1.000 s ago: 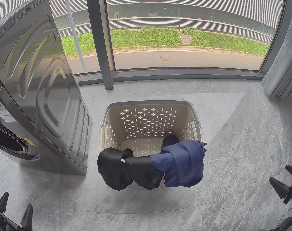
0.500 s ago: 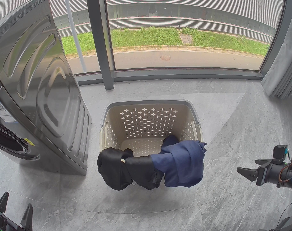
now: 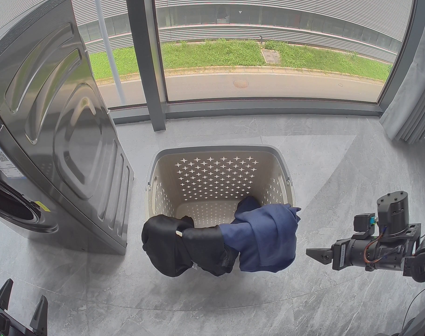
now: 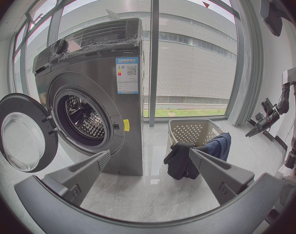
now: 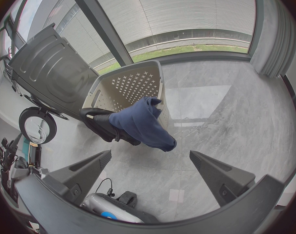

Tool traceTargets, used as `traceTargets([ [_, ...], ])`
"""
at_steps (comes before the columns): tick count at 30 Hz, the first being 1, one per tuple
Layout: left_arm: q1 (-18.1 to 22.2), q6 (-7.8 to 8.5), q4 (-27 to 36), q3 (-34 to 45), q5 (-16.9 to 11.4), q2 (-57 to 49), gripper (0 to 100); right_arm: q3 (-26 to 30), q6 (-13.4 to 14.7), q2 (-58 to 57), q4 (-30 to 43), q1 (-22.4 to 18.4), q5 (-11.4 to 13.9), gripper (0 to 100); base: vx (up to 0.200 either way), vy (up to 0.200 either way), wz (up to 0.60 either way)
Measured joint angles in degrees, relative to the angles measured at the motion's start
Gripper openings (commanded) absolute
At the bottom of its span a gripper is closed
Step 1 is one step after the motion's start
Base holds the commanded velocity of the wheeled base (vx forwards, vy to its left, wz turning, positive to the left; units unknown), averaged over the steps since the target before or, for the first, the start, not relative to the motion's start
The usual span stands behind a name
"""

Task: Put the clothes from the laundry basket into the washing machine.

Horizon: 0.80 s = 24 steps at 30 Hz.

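**Grey stone floor by a tall window: clothes hang over the basket rim, both grippers spread and holding nothing**

A grey marbled floor (image 3: 352, 173) runs up to a wide window (image 3: 268, 38), with a pale curtain (image 3: 413, 94) at the right edge of the head view. The washing machine (image 3: 58, 117) fills the left side of that frame. In the left wrist view its round door (image 4: 22, 132) stands swung open and the drum (image 4: 84, 117) is exposed.

The beige laundry basket (image 3: 217, 149) sits on the floor at the centre of the head view, just right of the machine. Two pieces hang over its near rim, side by side and touching. The black garment (image 3: 184, 248) is on the left. The blue garment (image 3: 266, 239) is on the right, with part of it trailing down inside the basket.

The right gripper (image 3: 314, 253) is at the lower right, pointing left toward the blue garment without touching it. Its fingers are apart in its wrist view. The left gripper (image 3: 22, 299) is in the lower left corner, fingers apart, well away from the basket.
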<state>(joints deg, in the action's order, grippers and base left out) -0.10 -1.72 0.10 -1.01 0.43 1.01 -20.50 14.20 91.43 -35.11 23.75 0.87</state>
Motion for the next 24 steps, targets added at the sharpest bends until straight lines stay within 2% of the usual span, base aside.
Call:
traceTargets([
  [24,0.0,-0.02,0.0,0.0,0.0,0.02,100,-13.7,0.33,18.02,-0.22,3.73,-0.44,100,0.0,0.0,0.0],
])
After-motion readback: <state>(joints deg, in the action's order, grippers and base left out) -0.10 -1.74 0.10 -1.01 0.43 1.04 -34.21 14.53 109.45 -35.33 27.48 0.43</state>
